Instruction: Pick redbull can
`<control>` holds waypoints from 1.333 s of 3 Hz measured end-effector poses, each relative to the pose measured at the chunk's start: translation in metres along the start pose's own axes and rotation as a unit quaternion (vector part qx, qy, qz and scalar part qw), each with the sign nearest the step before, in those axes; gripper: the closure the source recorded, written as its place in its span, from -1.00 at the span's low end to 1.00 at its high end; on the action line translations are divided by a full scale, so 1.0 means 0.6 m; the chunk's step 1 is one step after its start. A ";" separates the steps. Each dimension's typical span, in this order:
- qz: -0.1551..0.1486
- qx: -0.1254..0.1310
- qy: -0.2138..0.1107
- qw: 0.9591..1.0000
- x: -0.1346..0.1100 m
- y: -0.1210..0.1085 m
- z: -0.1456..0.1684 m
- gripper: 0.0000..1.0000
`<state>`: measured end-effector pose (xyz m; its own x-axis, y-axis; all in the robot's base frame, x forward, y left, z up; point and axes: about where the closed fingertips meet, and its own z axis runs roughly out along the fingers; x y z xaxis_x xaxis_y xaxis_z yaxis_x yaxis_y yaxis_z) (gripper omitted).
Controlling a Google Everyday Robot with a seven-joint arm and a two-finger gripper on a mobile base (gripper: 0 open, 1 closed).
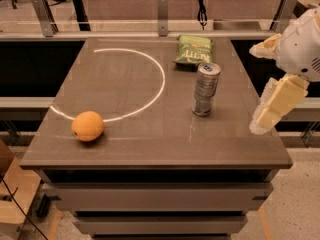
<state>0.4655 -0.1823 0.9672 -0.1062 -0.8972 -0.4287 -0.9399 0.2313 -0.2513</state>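
Note:
The redbull can (pixel 205 89) is a tall slim silver-grey can with a blue mark on its top. It stands upright on the right half of the dark table (pixel 150 149). My gripper (pixel 259 86) hangs at the table's right edge, to the right of the can and apart from it. Its two cream fingers (pixel 274 105) are spread wide, one high and one low, with nothing between them.
A green snack bag (pixel 193 50) lies just behind the can. An orange (pixel 87 125) sits at the front left, beside a white arc painted on the tabletop. Metal rails and posts run behind the table. A wooden box is at the lower left floor.

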 end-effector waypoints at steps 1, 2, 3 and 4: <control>0.017 0.004 -0.056 0.998 -0.007 -0.007 0.029 -1.00; 0.041 0.033 -0.146 0.988 -0.042 -0.057 0.066 -1.00; 0.062 0.052 -0.222 0.972 -0.071 -0.106 0.100 -1.00; 0.096 0.021 -0.275 0.956 -0.080 -0.152 0.188 -0.74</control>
<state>0.5932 -0.1177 0.9128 -0.0773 -0.5063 -0.8589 -0.9048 0.3975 -0.1528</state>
